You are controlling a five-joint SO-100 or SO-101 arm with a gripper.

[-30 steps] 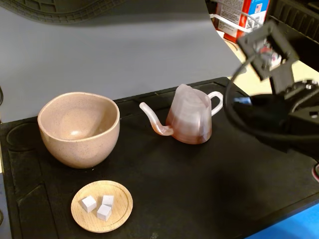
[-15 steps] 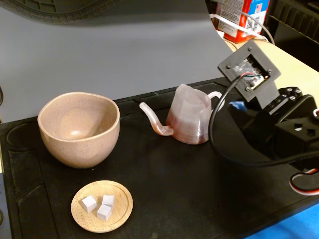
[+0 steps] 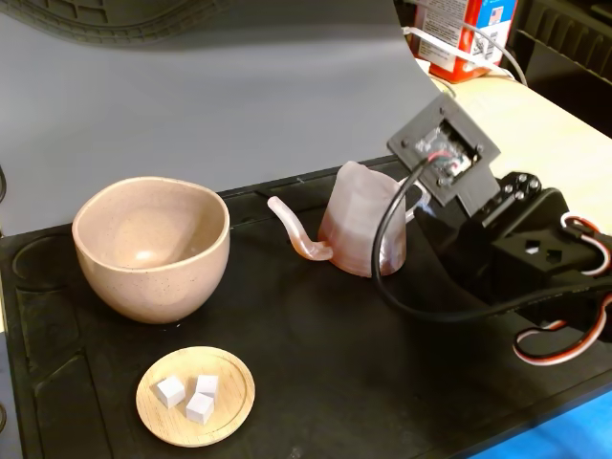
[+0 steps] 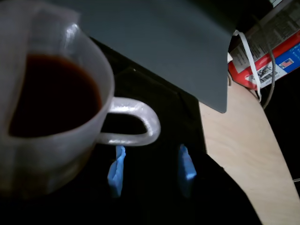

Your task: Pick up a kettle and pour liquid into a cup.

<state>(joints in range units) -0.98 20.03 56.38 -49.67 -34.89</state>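
1. Fixed view: we record a black moulded mat covering the table, with a grey sheet behind it at the far side.
2. The kettle stands upright on the mat, right of centre, its thin curved spout pointing left. We see reddish-brown tint through its lower wall.
3. The cup stands upright at the left, well apart from the kettle; its inside looks empty to us.
4. A small round wooden dish lies near the front left, in front of the cup, holding three white cubes.
5. The arm sits at the right, just beside the kettle's handle side, with a black cable looping in front of the kettle's right edge.
6. A red and white carton stands at the far right on a pale wooden surface.
7. Wrist view: we list the liquid, dark, filling the open top of the kettle at the left.
8. The loop handle juts to the right, just above the gripper.
9. The claw's two blue-tipped fingers stand apart, both below the handle, holding nothing; we cannot tell whether they touch it.
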